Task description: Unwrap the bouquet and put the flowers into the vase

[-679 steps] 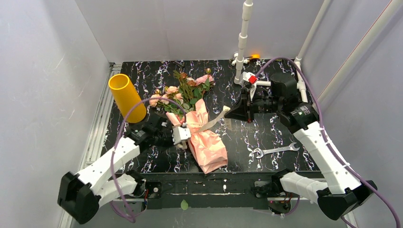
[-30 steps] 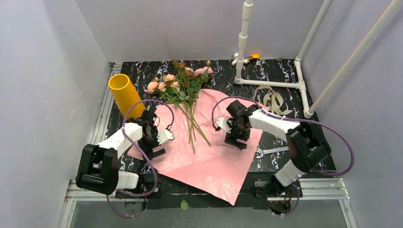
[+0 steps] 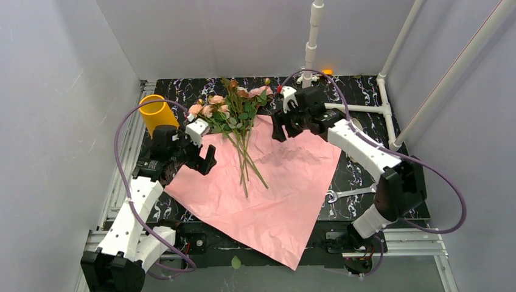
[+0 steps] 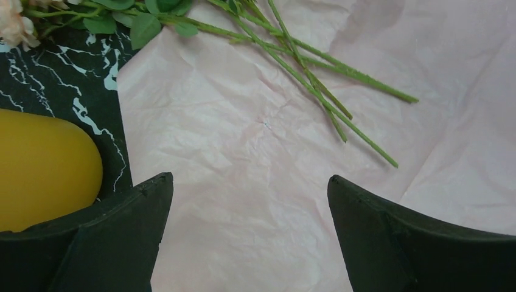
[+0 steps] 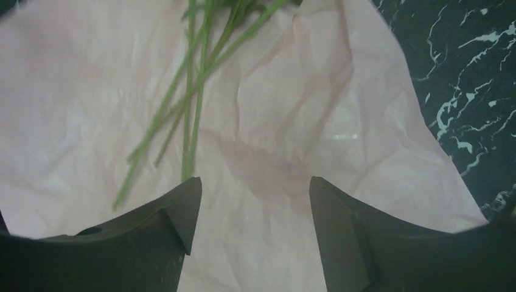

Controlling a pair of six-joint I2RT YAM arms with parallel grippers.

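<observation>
The bouquet lies unwrapped: the flowers [image 3: 234, 109] rest at the back of the table, their green stems [image 3: 246, 161] reaching across the flat pink paper [image 3: 274, 188]. The mustard vase [image 3: 155, 112] stands upright at the back left. My left gripper [image 3: 204, 159] hangs open over the paper's left corner, just right of the vase [image 4: 42, 167], with the stems [image 4: 316, 79] beyond its fingertips. My right gripper [image 3: 285, 129] hangs open above the paper's far corner, right of the flowers. In the right wrist view the stems [image 5: 182, 115] lie ahead on the paper [image 5: 292, 121]. Both grippers [image 4: 249, 182] [image 5: 254, 182] are empty.
White pipes [image 3: 310, 55] stand at the back right, with a horizontal run along the table. A wrench [image 3: 353, 193] lies on the marble top right of the paper. The paper's near corner overhangs the front edge, close to a loose leaf [image 3: 236, 263].
Both arms now hang above the paper and have swung toward the back: the left one to beside the vase, the right one to the paper's far corner. The flowers, wrapped earlier, now lie open on the flat paper.
</observation>
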